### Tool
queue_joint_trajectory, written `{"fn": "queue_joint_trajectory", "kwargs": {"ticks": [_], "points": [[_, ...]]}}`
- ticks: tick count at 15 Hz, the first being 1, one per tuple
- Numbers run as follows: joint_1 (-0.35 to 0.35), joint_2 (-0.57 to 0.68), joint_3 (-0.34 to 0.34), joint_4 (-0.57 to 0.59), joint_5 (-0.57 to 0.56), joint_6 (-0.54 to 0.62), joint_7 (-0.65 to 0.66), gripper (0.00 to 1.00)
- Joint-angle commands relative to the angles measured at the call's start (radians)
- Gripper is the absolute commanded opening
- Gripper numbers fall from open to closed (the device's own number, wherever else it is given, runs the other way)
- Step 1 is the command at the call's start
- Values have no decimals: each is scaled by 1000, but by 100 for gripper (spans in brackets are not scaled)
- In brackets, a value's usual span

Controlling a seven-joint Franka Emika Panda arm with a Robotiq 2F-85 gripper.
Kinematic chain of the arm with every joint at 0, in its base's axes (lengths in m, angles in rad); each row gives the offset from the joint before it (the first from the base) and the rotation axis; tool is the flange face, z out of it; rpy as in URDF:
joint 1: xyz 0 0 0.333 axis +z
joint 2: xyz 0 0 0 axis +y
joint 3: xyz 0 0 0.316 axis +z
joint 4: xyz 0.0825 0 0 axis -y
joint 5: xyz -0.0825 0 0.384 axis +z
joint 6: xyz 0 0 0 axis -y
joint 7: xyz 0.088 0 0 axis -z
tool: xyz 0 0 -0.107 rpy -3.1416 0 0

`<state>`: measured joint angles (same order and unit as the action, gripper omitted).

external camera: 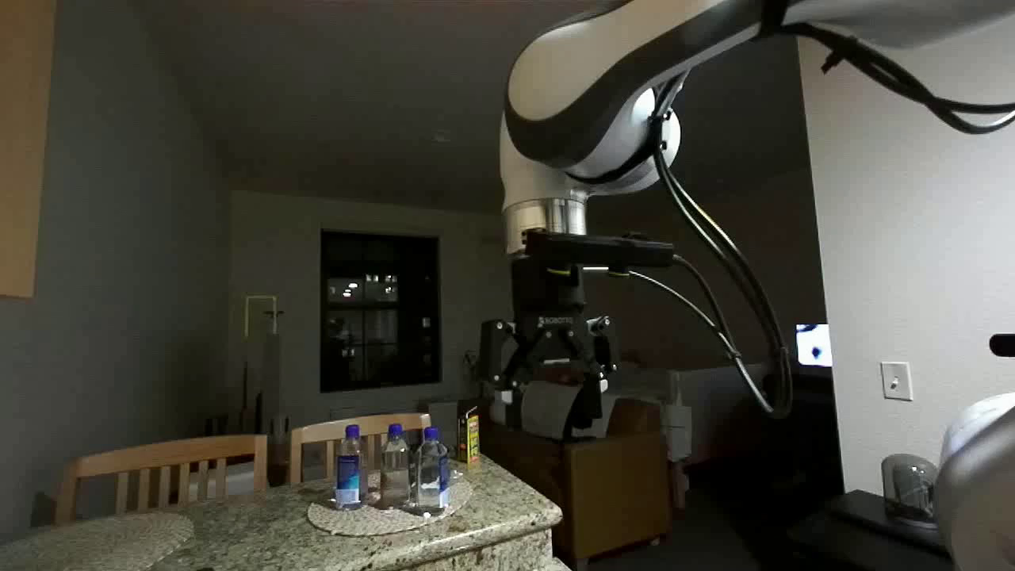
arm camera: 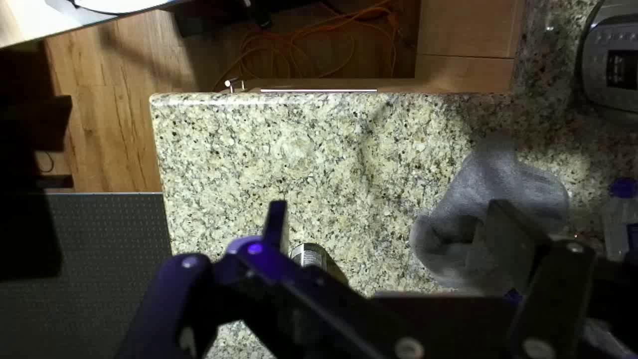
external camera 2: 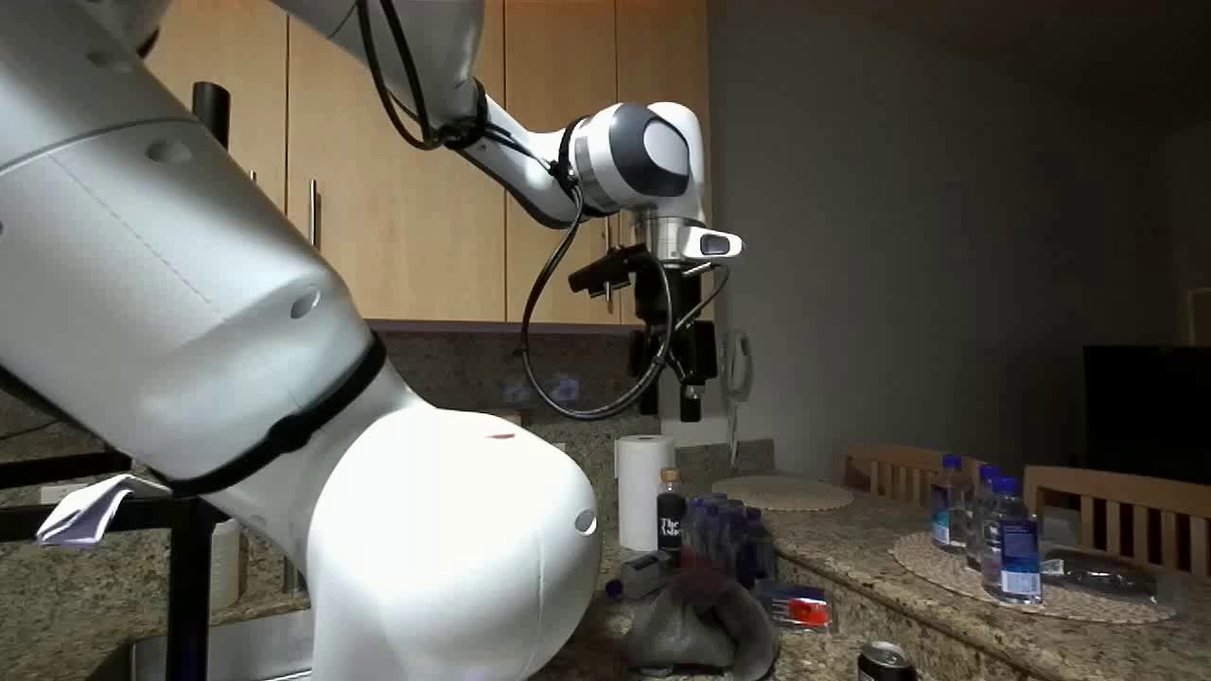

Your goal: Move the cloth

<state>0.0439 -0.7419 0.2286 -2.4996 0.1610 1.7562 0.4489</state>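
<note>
grey cloth (arm camera: 476, 189): crumpled on the counter (arm camera: 269, 149), partly hidden behind the gripper (arm camera: 386, 212) in the wrist view. jaws stand wide apart, gripping nothing. can (arm camera: 314, 257): mostly obscured there; cut off below in an exterior view. yellow carton (external camera: 469, 438): seen only in an exterior view. appliance (arm camera: 598, 75): wrist view only, cropped at the edge.
</note>
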Motion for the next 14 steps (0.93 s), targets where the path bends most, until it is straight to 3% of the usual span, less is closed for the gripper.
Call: {"fn": "queue_joint_trajectory", "kwargs": {"ticks": [1, 9, 14], "points": [[-3, 0, 2, 2, 1, -3, -2, 100], [-3, 0, 2, 2, 1, -3, -2, 100], [9, 101, 16, 21, 12, 121, -29, 100]]}}
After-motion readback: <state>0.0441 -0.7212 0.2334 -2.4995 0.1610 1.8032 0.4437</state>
